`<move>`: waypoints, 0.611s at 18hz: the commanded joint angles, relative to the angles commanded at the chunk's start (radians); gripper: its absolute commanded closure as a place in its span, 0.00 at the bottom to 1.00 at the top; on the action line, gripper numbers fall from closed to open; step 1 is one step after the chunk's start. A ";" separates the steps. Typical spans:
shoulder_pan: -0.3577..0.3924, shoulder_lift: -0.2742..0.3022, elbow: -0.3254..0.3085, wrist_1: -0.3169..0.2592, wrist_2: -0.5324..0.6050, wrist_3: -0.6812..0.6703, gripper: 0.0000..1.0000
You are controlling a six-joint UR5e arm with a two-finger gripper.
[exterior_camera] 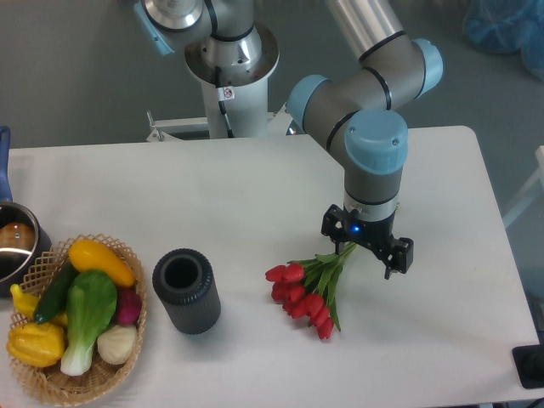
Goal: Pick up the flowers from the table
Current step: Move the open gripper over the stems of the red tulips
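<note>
Flowers [304, 293] lie on your worktop [255, 195], right of centre and toward the near edge — red buds fanned out to the lower left, green leaves and stems running up and to the right. Your end effector [367, 248] sits directly over the stem end, pointing down from the arm's blue-capped wrist, with a small blue light lit on its body. The stems pass under it and disappear there. You can make out dark fingers on either side of the stems, open and well above them. The buds and leaves rest on the surface.

To the left of the bunch, well apart from it, a dark cylinder [186, 291] stands with its open mouth toward you. Further left, at the corner, a wicker basket [51, 374] holds yellow, green and white produce along with a dark red round vegetable [128, 307]. Just behind the basket, at the left edge, you see part of a metal pot [17, 246] with a blue handle.
</note>
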 joint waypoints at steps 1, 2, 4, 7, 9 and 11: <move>-0.003 0.000 0.000 0.000 0.003 -0.002 0.00; -0.003 0.002 -0.003 0.000 0.009 -0.002 0.00; -0.005 0.008 -0.009 -0.002 0.020 -0.003 0.00; -0.012 0.015 -0.034 0.002 0.020 -0.021 0.00; -0.014 0.038 -0.073 0.005 0.011 -0.028 0.00; -0.014 0.046 -0.124 0.018 0.009 -0.026 0.00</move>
